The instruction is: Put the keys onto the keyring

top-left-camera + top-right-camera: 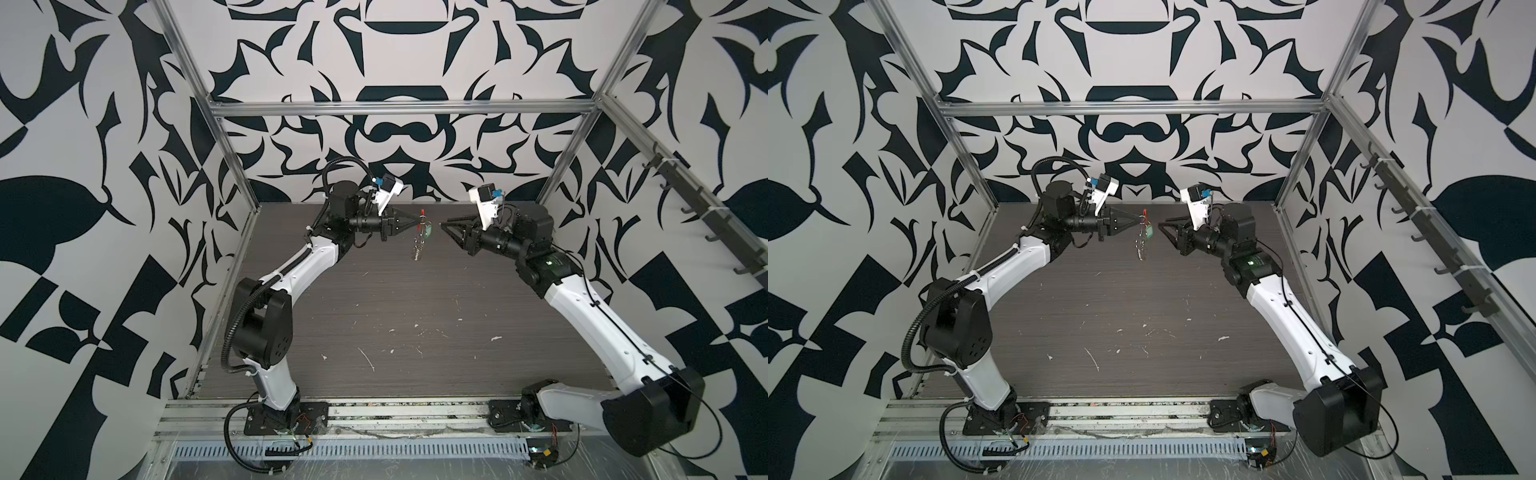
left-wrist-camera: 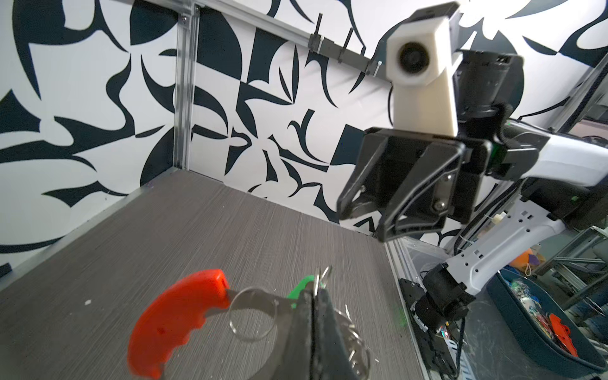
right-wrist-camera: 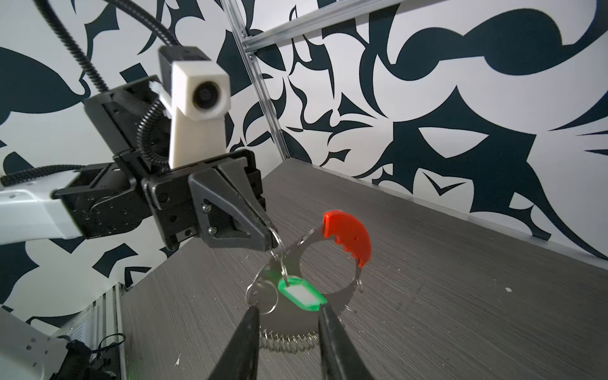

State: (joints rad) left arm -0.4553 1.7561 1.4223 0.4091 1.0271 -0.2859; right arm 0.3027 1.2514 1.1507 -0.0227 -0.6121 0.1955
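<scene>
Far end of table [image 1: 374, 311], approx 12 o'clock in both top views: left gripper [image 1: 414, 224] is clamped tight on the keyring [image 3: 296, 251]. It appears to hold it up off the surface, w/ red grip [image 3: 348, 238] uppermost.

Green key tag [image 3: 302, 297] dangles by its small ring on the loop's 3 o'clock side, just below the left gripper's tips. Right gripper [image 3: 289, 329] faces in from 3 o'clock, jaws part-open, both fingers just short of the tag, gripping nothing.

Threading looks done or nearly so. Can't tell whether the small ring sits fully on the loop or is only caught near the pinch. Left to do, prob.: check it hangs free, close right gripper on keyring, let go with left.

Around: white flecks on table, hook rail [image 1: 706, 208] on the 3 o'clock wall, bin of oddments [image 2: 543, 329] past table edge. Nothing blocks either gripper. The bunch of silver rings [image 3: 289, 340] hanging under the loop could snag.
</scene>
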